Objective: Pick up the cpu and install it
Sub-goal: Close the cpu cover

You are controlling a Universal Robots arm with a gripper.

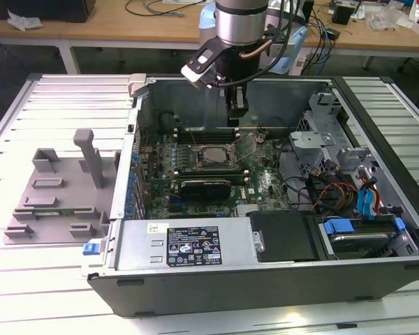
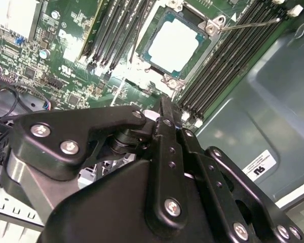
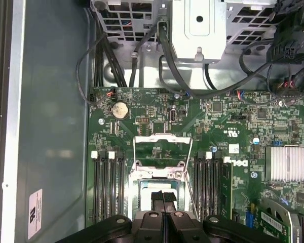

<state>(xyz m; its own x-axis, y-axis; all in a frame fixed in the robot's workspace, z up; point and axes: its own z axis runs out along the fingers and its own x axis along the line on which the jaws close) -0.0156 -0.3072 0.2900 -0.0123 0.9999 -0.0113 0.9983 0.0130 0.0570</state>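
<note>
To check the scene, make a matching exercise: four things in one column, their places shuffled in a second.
Things:
1. cpu
2. gripper
3. grey fixture
4. power supply

Places:
A. outside the case, at the exterior view's left
B. above the socket, inside the case
C. lying in the socket
D. inside the case, along its near wall in the exterior view

Pairs: 1-C, 2-B, 3-A, 4-D
</note>
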